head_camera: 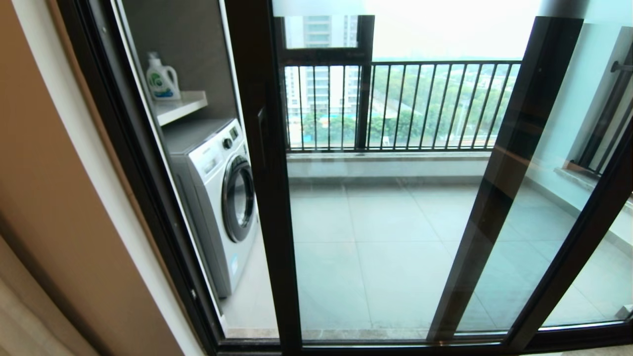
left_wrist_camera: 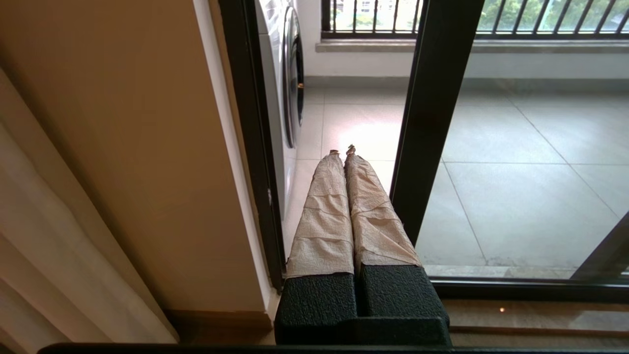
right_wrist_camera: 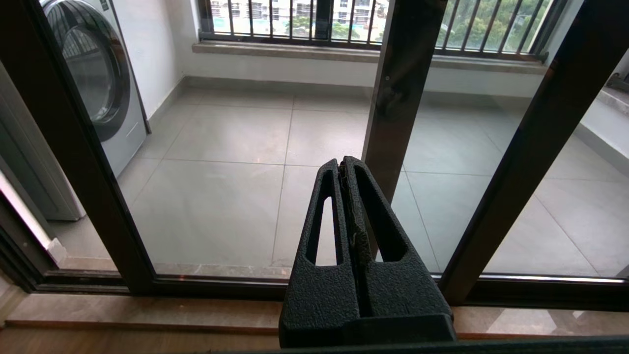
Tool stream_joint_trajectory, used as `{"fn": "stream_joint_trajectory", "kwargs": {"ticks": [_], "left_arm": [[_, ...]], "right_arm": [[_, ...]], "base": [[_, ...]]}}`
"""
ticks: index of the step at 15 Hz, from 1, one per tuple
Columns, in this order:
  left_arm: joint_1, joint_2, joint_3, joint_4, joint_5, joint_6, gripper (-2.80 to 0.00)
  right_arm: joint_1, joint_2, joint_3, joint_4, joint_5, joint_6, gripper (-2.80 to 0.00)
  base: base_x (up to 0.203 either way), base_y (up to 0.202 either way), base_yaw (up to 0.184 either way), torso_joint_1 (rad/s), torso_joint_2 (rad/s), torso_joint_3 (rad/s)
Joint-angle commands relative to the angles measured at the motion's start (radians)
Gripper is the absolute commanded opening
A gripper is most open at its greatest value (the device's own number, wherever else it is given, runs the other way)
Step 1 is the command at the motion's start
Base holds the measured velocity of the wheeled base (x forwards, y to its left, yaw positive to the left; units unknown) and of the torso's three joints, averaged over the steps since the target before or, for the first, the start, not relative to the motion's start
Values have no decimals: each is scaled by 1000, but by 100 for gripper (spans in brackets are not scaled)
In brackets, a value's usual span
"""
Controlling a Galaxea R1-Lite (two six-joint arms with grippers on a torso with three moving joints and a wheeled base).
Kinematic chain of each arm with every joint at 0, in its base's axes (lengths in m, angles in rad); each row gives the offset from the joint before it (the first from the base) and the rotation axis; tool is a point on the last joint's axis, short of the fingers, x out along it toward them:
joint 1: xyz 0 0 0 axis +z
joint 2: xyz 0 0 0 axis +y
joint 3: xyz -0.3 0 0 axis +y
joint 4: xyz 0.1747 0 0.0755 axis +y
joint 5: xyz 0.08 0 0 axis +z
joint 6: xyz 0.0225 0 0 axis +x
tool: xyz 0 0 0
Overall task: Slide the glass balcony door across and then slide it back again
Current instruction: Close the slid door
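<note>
Standing upright, long axis vertical, the door (head_camera: 385,222) has its left stile (head_camera: 269,198) a little way off the left jamb, leaving a narrow gap there; a slim handle (head_camera: 260,138) runs along that stile. No brand is readable on the washer (head_camera: 217,198) or bottle (head_camera: 160,79). Left gripper (left_wrist_camera: 343,150) sits beside the stile with fingers pressed together, empty; right gripper (right_wrist_camera: 343,164) faces the glass, fingers closed, empty.

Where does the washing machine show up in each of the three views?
Head view: the washing machine stands at left, seen through the open gap, under a shelf with a detergent bottle.
Left wrist view: only its door edge shows, beyond the left gripper.
Right wrist view: its drum door shows in a corner.
Shared landmark: the balcony railing.
</note>
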Motion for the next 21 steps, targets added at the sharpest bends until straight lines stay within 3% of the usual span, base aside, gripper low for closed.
{"fn": "stream_joint_trajectory", "kwargs": {"ticks": [1, 21], "left_arm": [[0, 2, 0, 0, 0, 0, -280], [0, 3, -21, 24, 0, -6, -280]], "right_arm": [[0, 2, 14, 0, -3, 21, -280], [0, 2, 14, 0, -6, 38, -280]], "base": [[0, 0, 0, 0, 0, 0], [0, 0, 0, 0, 0, 0]]}}
